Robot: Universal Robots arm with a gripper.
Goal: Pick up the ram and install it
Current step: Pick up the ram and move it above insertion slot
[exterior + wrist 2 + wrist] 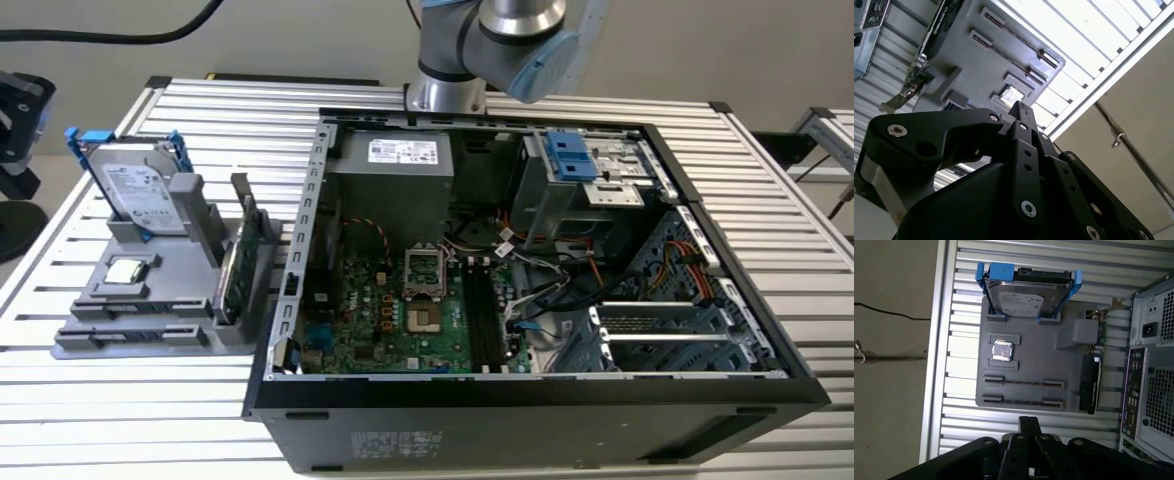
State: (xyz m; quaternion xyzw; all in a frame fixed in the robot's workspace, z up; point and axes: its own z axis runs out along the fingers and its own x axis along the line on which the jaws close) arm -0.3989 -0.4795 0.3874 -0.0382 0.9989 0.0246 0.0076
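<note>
Two thin ram sticks stand on edge in the slots of a grey holder tray (1029, 352); in the first wrist view one ram (1024, 383) runs beside the other (1023, 401). My gripper (1029, 421) hangs well above the table, just off the tray edge nearest those sticks, its black fingers shut together with nothing between them. In the second wrist view the gripper (1021, 107) is seen from behind, pointing at the tray (1004, 55). The open computer case (534, 260) shows its motherboard with long black memory slots (477, 320).
The tray (134, 300) also carries a hard drive in a blue frame (1026, 297), a small silver processor chip (1002, 350) and an upright card with a bracket (1090, 382). The case's rear panel (1149, 370) stands close beside the tray. The slatted table ends at an edge (936, 365).
</note>
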